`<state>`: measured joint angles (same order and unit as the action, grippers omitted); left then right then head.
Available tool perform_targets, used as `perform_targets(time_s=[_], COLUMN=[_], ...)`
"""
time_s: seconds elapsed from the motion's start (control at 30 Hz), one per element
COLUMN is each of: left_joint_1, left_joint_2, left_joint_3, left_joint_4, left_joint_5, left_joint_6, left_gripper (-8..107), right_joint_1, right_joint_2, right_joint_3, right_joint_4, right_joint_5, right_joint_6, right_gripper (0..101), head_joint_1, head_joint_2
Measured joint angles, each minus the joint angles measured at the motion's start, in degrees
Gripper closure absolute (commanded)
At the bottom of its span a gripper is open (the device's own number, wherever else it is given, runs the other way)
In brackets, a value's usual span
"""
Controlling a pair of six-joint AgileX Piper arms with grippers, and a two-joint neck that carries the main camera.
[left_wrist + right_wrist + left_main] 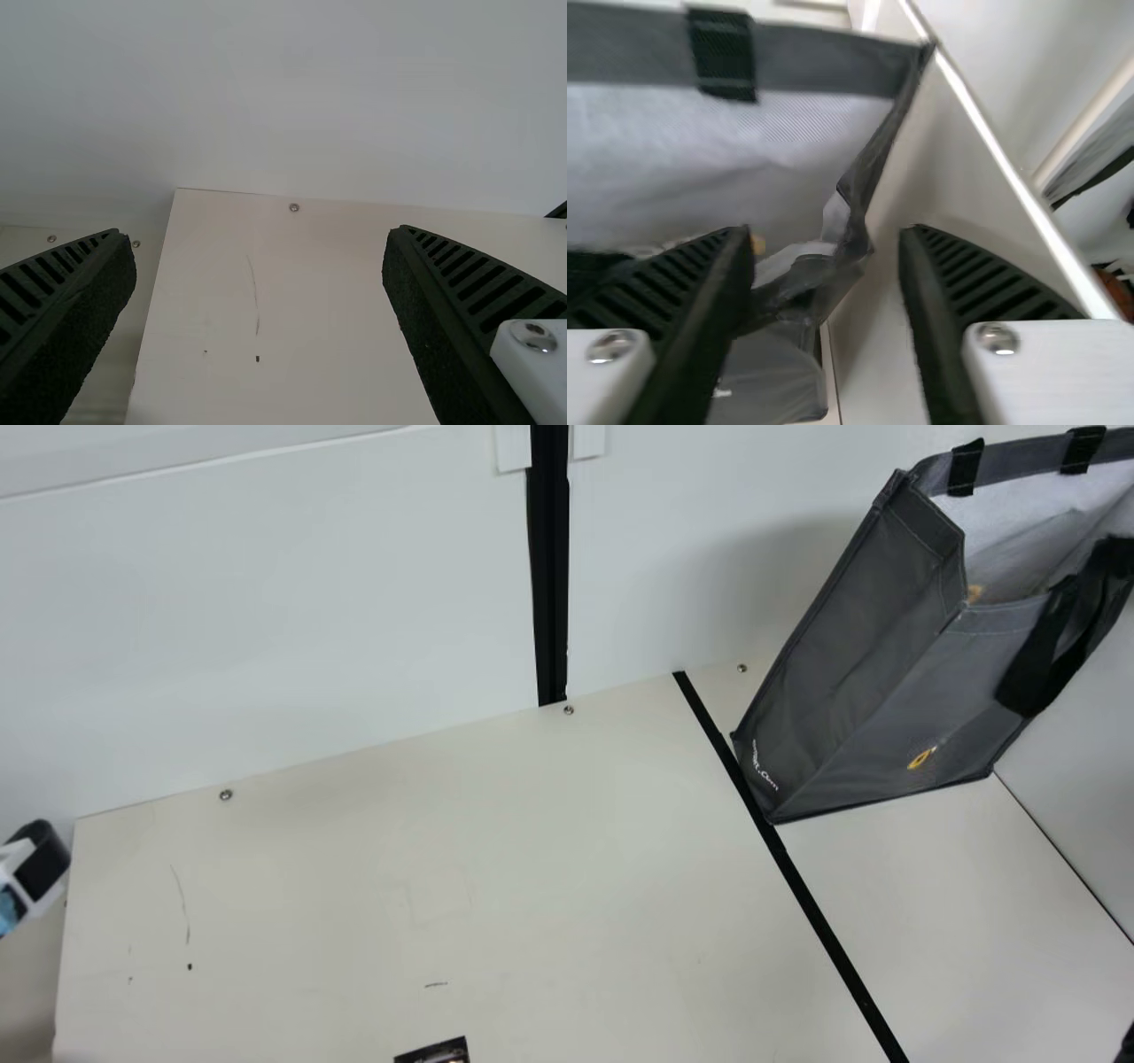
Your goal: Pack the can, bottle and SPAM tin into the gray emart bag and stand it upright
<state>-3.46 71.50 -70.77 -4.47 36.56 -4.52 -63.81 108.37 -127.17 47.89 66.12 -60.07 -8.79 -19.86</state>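
Your gray bag [850,655] is standing on its base near the back wall, at the right of the main view. Its mouth is open, and a lower corner sits by the black strip [824,921] on the table [443,868]. A black handle [1032,664] hangs down over its front. So the upright part of the job looks met for now, though the side folds look loose in the right wrist view.

Inside the bag you can see a small yellowish patch [974,593], so something is probably in there. You cannot tell from this what it is, or whether the can, bottle and SPAM tin are all packed; I would treat the packing as likely well along but unconfirmed. A dark printed item [436,1052] lies on the table at the bottom edge of the main view, too cut off to name.

Your right claw [824,239] is well open with nothing gripped: one finger is over the bag's mouth, the other toward the side wall, and the folded side edge appears between them. You cannot tell if either finger touches the cloth. Your left claw [257,237] is wide open and empty over the other end of the table.

What remains, as I judge it, is checking the contents and perhaps steadying or straightening the bag; closing on that soft edge could tip or crumple it.
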Motion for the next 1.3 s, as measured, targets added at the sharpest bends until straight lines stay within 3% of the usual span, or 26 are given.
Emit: perform_targets(time_s=[0.17,0.9,1.3], left_joint_1=[0.00,0.00,0.00], left_joint_2=[0.00,0.00,0.00], left_joint_3=[0.00,0.00,0.00], left_joint_4=[0.00,0.00,0.00], left_joint_5=[0.00,0.00,0.00], left_joint_6=[0.00,0.00,0.00], left_gripper=[9,9,9], right_joint_1=[0.53,5.60,13.83], right_joint_2=[0.14,0.75,-2.19], right_joint_3=[-2.85,-17.93,-17.36], right_joint_4=[0.47,3.99,3.79], right_joint_5=[0.27,3.69,3.87], right_joint_6=[0.48,5.28,7.43], right_gripper=[6,6,6], head_joint_1=[0.00,0.09,0.00], head_joint_2=[-0.09,-0.09,-0.09])
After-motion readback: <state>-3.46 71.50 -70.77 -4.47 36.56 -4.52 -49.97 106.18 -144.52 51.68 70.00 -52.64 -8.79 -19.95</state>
